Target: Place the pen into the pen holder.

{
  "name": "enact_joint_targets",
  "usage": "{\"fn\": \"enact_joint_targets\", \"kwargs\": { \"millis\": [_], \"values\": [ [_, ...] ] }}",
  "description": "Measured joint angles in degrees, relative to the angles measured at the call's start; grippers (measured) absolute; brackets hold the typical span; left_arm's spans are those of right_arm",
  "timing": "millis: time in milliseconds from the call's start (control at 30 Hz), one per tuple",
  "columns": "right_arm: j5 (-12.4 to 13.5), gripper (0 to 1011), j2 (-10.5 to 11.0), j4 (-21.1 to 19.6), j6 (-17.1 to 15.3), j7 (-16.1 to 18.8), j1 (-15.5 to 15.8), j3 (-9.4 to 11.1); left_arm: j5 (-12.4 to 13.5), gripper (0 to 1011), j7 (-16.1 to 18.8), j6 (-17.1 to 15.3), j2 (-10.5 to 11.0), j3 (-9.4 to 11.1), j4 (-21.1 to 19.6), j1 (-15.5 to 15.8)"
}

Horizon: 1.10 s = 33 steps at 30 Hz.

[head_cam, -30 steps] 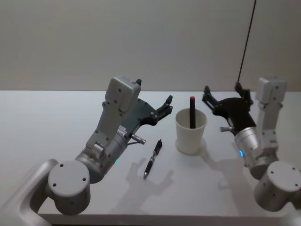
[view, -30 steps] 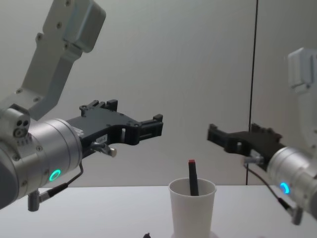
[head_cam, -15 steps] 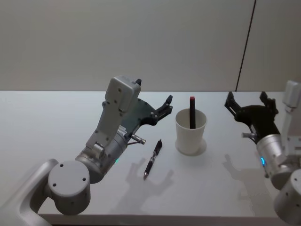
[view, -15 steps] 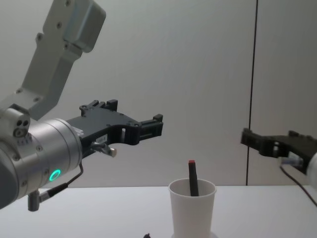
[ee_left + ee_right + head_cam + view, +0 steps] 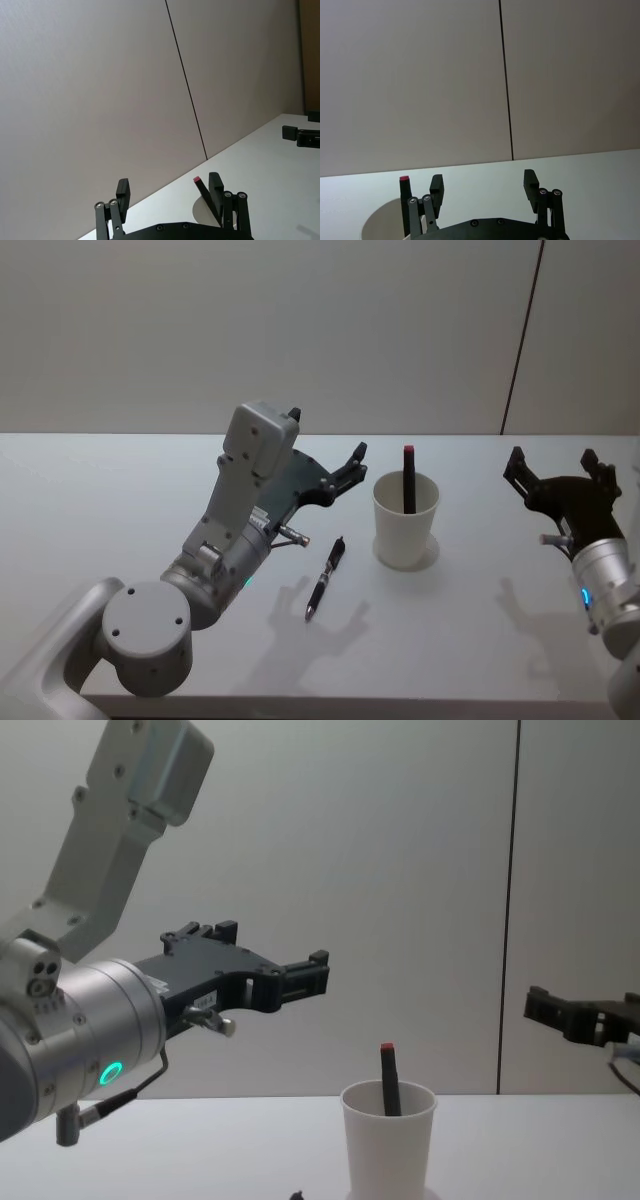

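Note:
A black pen (image 5: 326, 577) lies flat on the white table, just left of the pen holder (image 5: 405, 525), a white paper cup. A second black pen with a red top (image 5: 409, 478) stands upright inside the cup (image 5: 388, 1140). My left gripper (image 5: 352, 468) hovers open and empty above the table, left of the cup and over the lying pen. My right gripper (image 5: 552, 466) is open and empty, well to the right of the cup. The left wrist view shows the open left gripper (image 5: 169, 186) with the red-topped pen (image 5: 197, 179) beyond it. The right wrist view shows the open right gripper (image 5: 483, 181).
The white table (image 5: 100, 500) runs to a plain wall behind. A dark vertical seam (image 5: 522, 336) marks the wall at the right. Bare tabletop lies between the cup and my right gripper.
My right gripper has drawn back to the right, away from the cup, and stays open. The left arm, both pens and the cup have not moved.

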State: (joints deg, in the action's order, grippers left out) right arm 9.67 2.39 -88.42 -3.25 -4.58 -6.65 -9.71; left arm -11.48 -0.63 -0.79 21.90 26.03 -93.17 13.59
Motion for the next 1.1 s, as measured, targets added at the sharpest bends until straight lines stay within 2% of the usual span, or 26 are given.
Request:
{"fn": "enact_joint_targets", "kwargs": {
  "millis": [333, 500, 833, 1100],
  "values": [
    [0.24, 1002, 0.38, -1.4, -0.89, -0.49, 0.9, 0.25, -0.18, 1003, 0.0, -0.19, 0.06, -0.06, -0.02, -0.12],
    [0.32, 1002, 0.49, -1.74, -1.1, -0.61, 1.13, 0.31, -1.47, 1003, 0.0, -1.35, 0.52, -0.4, -0.59, -0.58],
    [0.4, 1002, 0.6, -2.17, -1.35, -0.75, 1.42, 0.38, -6.54, 1003, 0.39, -5.77, 2.11, -1.56, -2.51, -2.31],
    [0.44, 1002, 0.64, -2.37, -1.46, -0.82, 1.54, 0.44, -11.0, 1003, 0.47, -10.89, 3.31, -2.42, -3.65, -3.6]
  ]
}}
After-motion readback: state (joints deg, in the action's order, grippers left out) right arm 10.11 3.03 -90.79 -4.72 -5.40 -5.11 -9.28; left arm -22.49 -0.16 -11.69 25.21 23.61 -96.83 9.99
